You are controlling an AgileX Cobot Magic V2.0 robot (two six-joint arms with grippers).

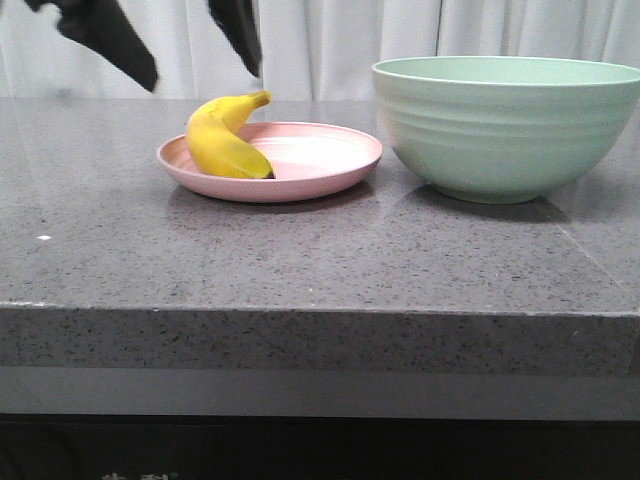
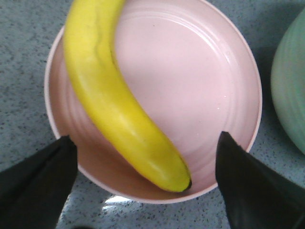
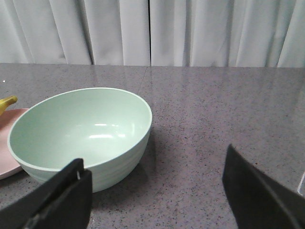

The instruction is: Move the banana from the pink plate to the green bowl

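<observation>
Banana (image 2: 119,109): one, lying on the one pink plate (image 2: 205,90), below and between the left gripper (image 2: 143,179) fingers, spread wide | green bowl (image 3: 81,133): one, ahead of right gripper (image 3: 157,191), fingers wide, holding nothing

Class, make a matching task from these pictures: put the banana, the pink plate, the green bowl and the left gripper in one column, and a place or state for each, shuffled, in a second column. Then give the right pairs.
Column one
1. banana
2. pink plate
3. green bowl
4. left gripper

Column two
A. empty inside
B. open, above the plate
C. lying on the plate
D. left of the bowl on the table

Pairs: 1-C, 2-D, 3-A, 4-B
</observation>
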